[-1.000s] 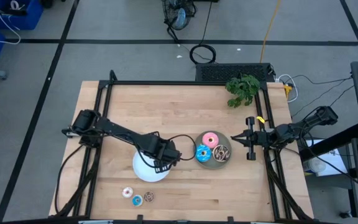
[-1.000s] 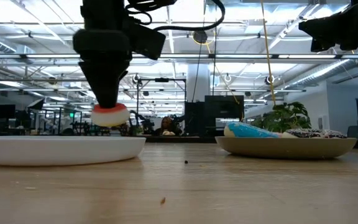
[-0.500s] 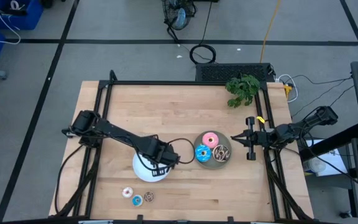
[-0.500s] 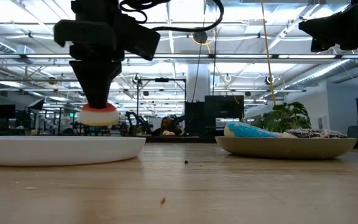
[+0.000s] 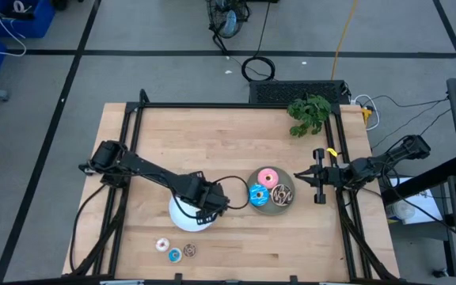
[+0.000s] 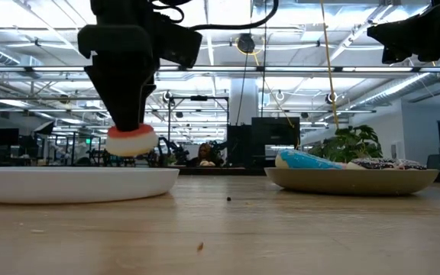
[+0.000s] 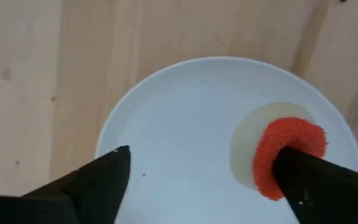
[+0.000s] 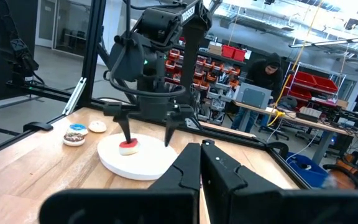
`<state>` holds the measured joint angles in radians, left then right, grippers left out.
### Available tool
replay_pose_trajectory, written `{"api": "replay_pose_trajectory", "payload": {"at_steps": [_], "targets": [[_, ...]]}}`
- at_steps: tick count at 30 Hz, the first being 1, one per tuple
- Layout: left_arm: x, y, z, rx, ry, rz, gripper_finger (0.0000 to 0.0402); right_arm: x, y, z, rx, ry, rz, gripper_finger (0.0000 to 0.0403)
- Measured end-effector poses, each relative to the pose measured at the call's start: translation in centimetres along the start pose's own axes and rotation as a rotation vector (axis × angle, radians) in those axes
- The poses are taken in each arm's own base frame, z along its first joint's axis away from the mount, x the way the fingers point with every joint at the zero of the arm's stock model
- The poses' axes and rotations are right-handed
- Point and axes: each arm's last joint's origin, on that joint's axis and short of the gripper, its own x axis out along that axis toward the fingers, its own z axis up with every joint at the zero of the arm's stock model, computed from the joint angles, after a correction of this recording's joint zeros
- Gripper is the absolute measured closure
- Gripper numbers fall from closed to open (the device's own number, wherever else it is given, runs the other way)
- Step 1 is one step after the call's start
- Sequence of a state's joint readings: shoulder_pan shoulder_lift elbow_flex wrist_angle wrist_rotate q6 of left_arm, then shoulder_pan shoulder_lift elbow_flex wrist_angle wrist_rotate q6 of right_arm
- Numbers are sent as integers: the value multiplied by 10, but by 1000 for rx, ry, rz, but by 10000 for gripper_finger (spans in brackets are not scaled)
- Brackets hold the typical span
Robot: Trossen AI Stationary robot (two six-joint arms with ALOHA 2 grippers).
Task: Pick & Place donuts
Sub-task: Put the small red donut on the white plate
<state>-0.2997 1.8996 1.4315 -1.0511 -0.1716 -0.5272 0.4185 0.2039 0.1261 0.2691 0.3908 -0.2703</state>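
The left gripper (image 5: 204, 212) hangs over the white plate (image 5: 177, 214), its two dark fingers (image 7: 104, 177) spread wide apart and clamped on nothing. One red mini donut (image 7: 288, 149) sits right at the tip of one finger, touching it, above the plate's inner surface; from table height it shows just under the fingertip and higher than the plate's rim, and whether it rests on the plate or clings to the finger cannot be told

There are seven donuts in all. One is the red one at the left gripper. Three larger ones lie together on the grey plate (image 5: 271, 211), just beside the white plate: a blue donut (image 5: 258, 194), a pink donut (image 5: 267, 176) and a chocolate donut (image 5: 282, 192) with white drizzle. Three more minis lie close together on the bare table (image 5: 212, 142) near its front edge, beyond the white plate: a white-pink donut (image 5: 162, 245), a small blue donut (image 5: 174, 255) and a brown donut (image 5: 189, 250)

That makes two plates, one white and one grey. One green plant (image 5: 309, 113) stands at the table's far right corner

The right gripper (image 8: 201, 149) waits at the table's right edge, beside the grey plate, its fingers pressed together and holding nothing
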Motion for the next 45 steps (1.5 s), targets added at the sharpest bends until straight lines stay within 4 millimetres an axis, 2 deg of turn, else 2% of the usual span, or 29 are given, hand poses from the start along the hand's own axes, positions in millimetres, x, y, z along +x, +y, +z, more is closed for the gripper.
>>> {"api": "replay_pose_trajectory", "payload": {"at_steps": [3,6,8,10,13,15,17,19,23,28,35,40,45], "targets": [[2,1,1,-2,-6,28,13,0,0,0,0,0,0,403],[3,2,1,10,-9,47,43,0,0,0,0,1,0,403],[3,-1,2,70,-24,32,82,0,0,0,0,1,0,403],[2,-7,1,119,-45,19,138,0,0,0,0,1,0,403],[2,-7,0,92,-35,18,232,0,0,0,4,2,3,403],[2,-5,1,63,-33,22,281,1,1,-1,11,12,7,403],[2,-4,2,57,-39,24,312,4,4,-3,-12,27,43,403],[2,-5,1,58,-42,21,324,8,6,-3,-29,24,72,403],[2,-5,1,55,-38,23,307,19,12,-4,-61,13,87,403],[2,-5,1,58,-39,23,239,38,20,-5,-114,37,100,403],[2,-5,1,37,-39,23,155,86,42,-2,-146,142,187,403],[2,-5,1,27,-36,29,128,127,60,-13,-176,205,201,403],[1,-2,0,-6,-53,85,120,153,59,-21,-64,67,128,403]]}}
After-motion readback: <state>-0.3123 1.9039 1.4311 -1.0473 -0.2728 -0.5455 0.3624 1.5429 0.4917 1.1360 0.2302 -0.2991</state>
